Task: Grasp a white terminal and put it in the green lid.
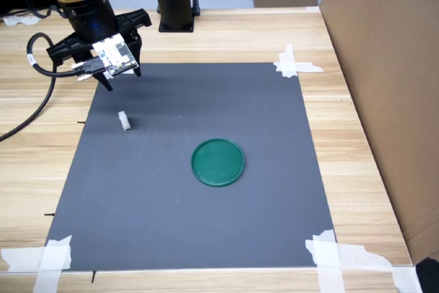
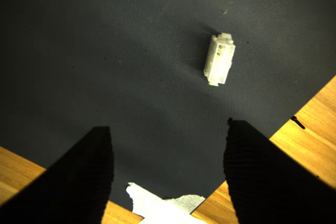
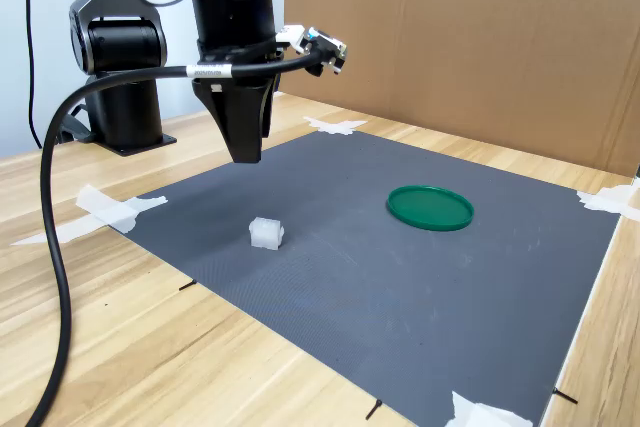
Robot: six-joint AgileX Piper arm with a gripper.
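The white terminal (image 1: 124, 121) lies on the grey mat (image 1: 226, 231) left of centre in the first exterior view, well apart from the green lid (image 1: 217, 162) at mid-frame; your gripper (image 1: 122, 80) hangs above it at upper left. In the wrist view, its fingers (image 2: 84, 177) stand wide, holding nothing. In the second exterior view, the terminal sits lower left of centre.

Bare dark grey mat (image 1: 206, 224) surrounds the flat round dark-green plastic lid (image 1: 217, 162) on every side; the tiny white oblong plastic terminal (image 1: 124, 121) lies well apart from it.
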